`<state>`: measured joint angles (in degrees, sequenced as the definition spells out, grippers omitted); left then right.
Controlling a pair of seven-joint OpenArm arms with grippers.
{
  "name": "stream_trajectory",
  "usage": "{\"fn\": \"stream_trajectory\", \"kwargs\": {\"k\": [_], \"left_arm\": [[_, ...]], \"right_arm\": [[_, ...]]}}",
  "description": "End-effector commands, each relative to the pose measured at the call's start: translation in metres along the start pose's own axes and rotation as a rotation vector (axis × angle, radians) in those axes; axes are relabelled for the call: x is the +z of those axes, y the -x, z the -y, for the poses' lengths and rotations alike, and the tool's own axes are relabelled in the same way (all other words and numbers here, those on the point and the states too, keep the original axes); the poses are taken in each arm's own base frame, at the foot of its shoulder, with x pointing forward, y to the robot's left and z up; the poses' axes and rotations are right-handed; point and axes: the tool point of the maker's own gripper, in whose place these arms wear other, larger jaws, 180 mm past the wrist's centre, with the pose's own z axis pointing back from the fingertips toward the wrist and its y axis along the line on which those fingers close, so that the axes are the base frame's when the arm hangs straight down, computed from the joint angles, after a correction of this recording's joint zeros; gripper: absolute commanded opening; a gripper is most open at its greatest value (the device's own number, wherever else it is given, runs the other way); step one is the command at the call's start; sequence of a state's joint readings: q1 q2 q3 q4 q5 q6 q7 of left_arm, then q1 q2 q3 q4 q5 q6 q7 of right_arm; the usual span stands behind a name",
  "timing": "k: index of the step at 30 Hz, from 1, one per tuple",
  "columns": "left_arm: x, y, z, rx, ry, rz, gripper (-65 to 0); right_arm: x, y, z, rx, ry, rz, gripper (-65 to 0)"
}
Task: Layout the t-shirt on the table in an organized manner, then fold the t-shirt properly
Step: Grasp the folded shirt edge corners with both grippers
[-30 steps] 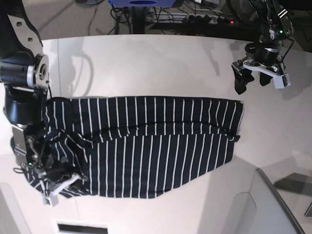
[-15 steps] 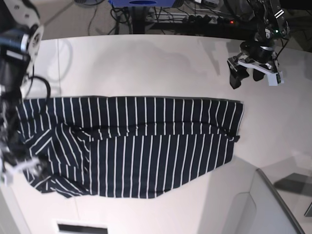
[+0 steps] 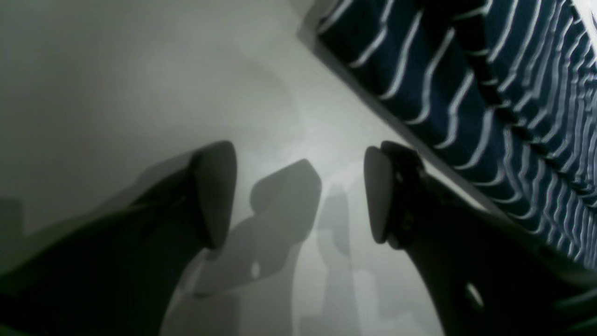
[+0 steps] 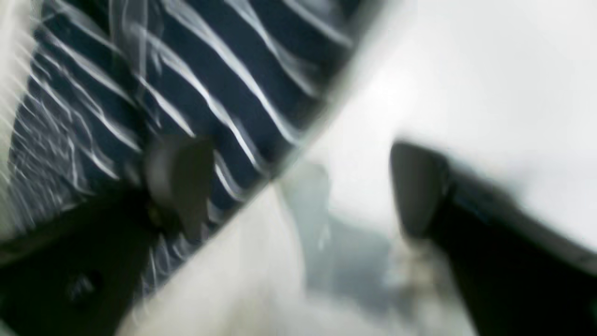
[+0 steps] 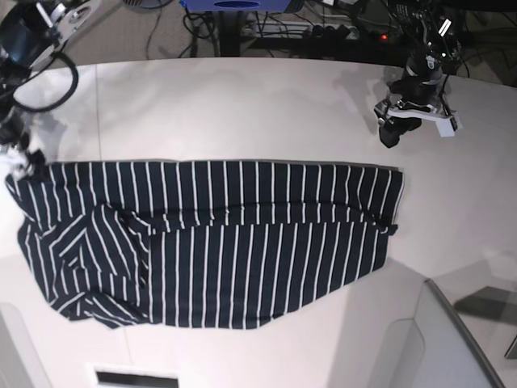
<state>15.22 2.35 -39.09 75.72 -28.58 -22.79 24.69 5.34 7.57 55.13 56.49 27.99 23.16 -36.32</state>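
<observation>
Left hand [image 3: 298, 196] sits over bare table [image 5: 242, 105], fingers [image 3: 214, 191] spread apart with nothing between them, only their shadow on the white surface. In the base view this hand [image 5: 410, 121] is up at the far right of the table, beyond the shirt's right end and apart from it. From its wrist view the t-shirt [image 3: 489, 93] edge runs diagonally across the upper right corner, near the right finger but not touching.

Right hand [image 4: 298, 196] also has its fingers wide apart, holding nothing. Wrist view is blurred; left finger [image 4: 179, 182] shows against striped cloth, right finger against white table, and the shirt edge runs diagonally between them. Whether a finger touches the cloth, cannot tell. In the base view this hand [image 5: 18, 158] is at the far left edge, just at the shirt's upper left corner, mostly cropped and hard to read.

The t-shirt [image 5: 218, 242], dark navy with thin white stripes, lies spread wide across the middle of the table, long side left to right. Top edge fairly straight. Left end is bunched, with a sleeve folded over at an angle. Right end has a small fold near the corner. Lower edge curves up toward the right.

Cables and a blue object [image 5: 234, 5] are on the floor past the far table edge.
</observation>
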Motion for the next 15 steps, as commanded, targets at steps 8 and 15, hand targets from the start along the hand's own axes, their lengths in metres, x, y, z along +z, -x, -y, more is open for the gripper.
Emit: {"fn": "stream_trajectory", "kwargs": {"k": [8,15], "left_arm": [[0.002,-0.010,-0.002,-0.005,0.007,0.032,-26.0],[-0.015,-0.002,0.003,0.047,0.018,0.014,-25.5]], "right_arm": [[-0.029,-0.022,-0.001,-0.127,-0.010,0.037,-9.9],[-0.029,-0.017,0.000,-0.130,-0.008,0.027,-21.6]]}}
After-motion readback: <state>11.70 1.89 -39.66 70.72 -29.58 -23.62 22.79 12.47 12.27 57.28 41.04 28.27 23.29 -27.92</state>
